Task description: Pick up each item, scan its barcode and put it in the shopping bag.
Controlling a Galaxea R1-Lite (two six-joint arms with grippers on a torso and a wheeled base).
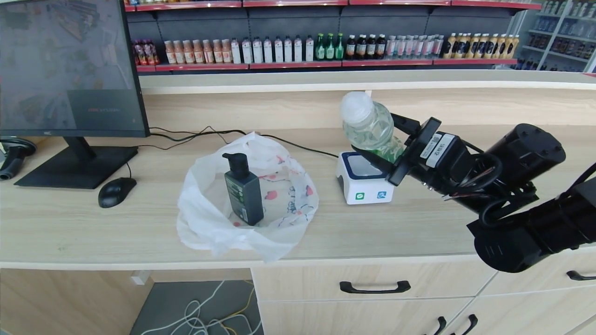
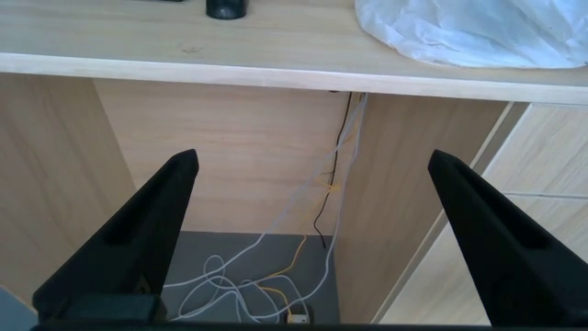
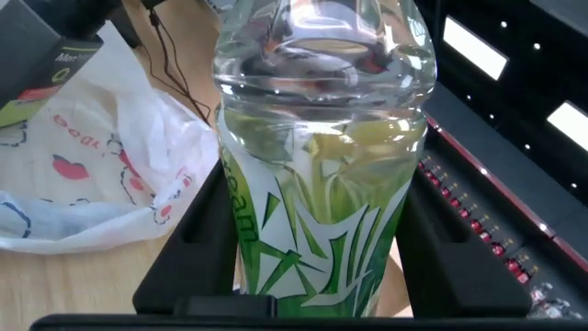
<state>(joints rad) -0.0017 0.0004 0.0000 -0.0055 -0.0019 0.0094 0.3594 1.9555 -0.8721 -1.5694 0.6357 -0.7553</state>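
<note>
The right pincer [image 1: 384, 142] is clamped on a clear plastic bottle with a green label [image 1: 370, 123], held tilted just above the white box-shaped barcode scanner [image 1: 365, 184] at the middle of the pale wooden bench [image 1: 419, 223]. Beside the scanner, toward the bench's left edge, a white red-printed plastic shopping bag [image 1: 205, 223] lies open with a dark green pump bottle [image 1: 243, 190] upright inside. The left pincer [image 2: 312, 161], fingers apart, hangs below the bench's front edge.

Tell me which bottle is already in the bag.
The dark pump bottle, upright in the shopping bag; the clear bottle is in the right gripper above the scanner.
</note>
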